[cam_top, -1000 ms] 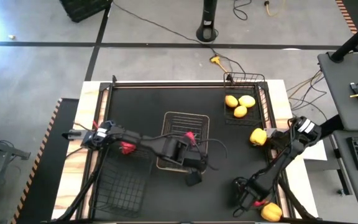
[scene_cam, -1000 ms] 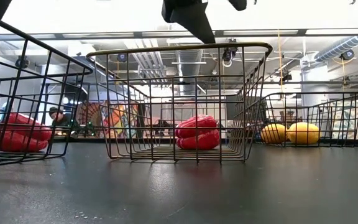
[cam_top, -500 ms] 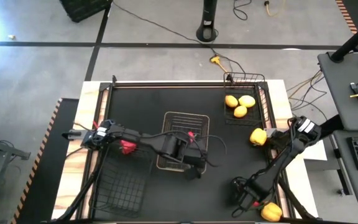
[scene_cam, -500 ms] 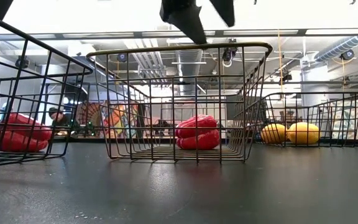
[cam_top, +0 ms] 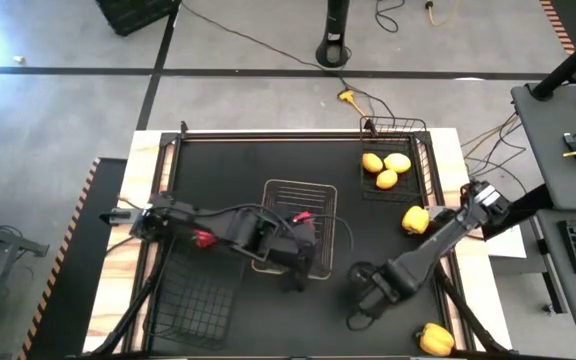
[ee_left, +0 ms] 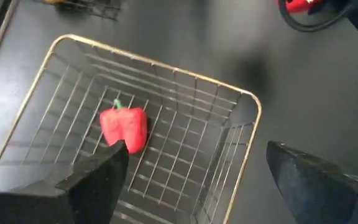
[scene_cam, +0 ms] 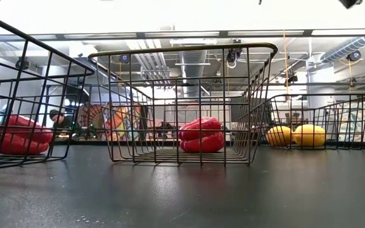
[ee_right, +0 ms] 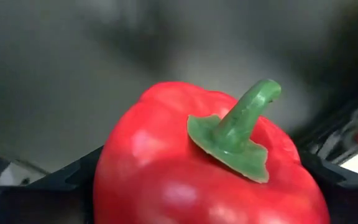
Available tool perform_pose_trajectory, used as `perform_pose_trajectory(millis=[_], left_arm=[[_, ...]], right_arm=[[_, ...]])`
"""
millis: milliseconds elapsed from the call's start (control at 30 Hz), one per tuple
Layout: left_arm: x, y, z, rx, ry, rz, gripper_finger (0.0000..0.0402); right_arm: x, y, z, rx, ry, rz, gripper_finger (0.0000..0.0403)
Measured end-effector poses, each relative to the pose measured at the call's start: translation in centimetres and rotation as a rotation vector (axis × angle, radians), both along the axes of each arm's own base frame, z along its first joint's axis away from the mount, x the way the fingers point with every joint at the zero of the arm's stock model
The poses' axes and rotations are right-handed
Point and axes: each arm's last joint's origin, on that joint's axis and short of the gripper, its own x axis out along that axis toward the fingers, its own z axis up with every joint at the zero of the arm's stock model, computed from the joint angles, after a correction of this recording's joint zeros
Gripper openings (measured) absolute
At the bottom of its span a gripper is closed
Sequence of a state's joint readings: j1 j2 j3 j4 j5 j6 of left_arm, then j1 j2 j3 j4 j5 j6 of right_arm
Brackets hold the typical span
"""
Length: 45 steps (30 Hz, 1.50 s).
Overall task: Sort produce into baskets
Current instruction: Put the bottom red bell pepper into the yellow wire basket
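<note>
The right gripper (cam_top: 360, 305) hangs over the bare black surface (cam_top: 228, 170) between the middle and the near right corner, its jaws closed on a glossy red bell pepper (ee_right: 210, 165) that fills the right wrist view, green stem up. The left gripper (ee_left: 191, 177) hovers above the near right end of the pale gold wire-mesh basket (cam_top: 283, 187) in the middle, jaws wide and empty.

By the look of it the sorting is a little past halfway. One red pepper (ee_left: 123, 128) already lies in the gold basket, another (scene_cam: 18, 134) shows in the black wire basket (cam_top: 196, 300) at the left, and three yellow-orange lemons (cam_top: 385, 168) sit together in the far right black wire basket (cam_top: 420, 135). Left to do — the red pepper in hand needs a basket, and two yellow bell peppers lie loose on the surface: one (cam_top: 415, 219) just beside the lemon basket, one (cam_top: 434, 339) near the right front corner.
</note>
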<state>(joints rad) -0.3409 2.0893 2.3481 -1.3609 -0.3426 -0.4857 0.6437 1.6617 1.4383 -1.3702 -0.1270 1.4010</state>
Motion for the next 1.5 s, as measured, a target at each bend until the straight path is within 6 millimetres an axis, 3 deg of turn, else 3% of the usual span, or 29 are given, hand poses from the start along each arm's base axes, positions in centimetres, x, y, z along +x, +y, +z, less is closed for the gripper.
perform_pose_trajectory(millis=[267,500,633,1000,1233,1500], left_arm=[[-4.0,-2.7,2.1,0.077,-0.037,0.066,0.0361],[-7.1,-5.7,2.5,0.073,-0.049,0.133,0.0361],[-7.9,-6.6,2.6,0.022,-0.047,0.13,0.0361],[-11.8,-4.4,2.4,-0.088,0.023,0.255,0.0361],[-12.8,-3.2,1.1,-0.138,-0.03,0.276,0.0361],[-15.0,-1.2,0.1,-0.172,-0.131,0.37,0.0361]], right_arm=[[4.8,-3.8,3.8,-0.039,-0.298,0.115,0.0316],[10.8,-7.5,4.7,-0.026,-0.71,0.167,0.032],[13.4,-10.2,3.8,-0.04,-0.787,0.133,0.0322],[17.0,-14.8,-1.8,0.025,-0.68,0.164,0.0319],[18.0,-17.1,-3.9,0.066,-0.645,0.12,0.0318],[18.2,-17.6,-5.4,0.104,-0.608,0.231,0.0323]])
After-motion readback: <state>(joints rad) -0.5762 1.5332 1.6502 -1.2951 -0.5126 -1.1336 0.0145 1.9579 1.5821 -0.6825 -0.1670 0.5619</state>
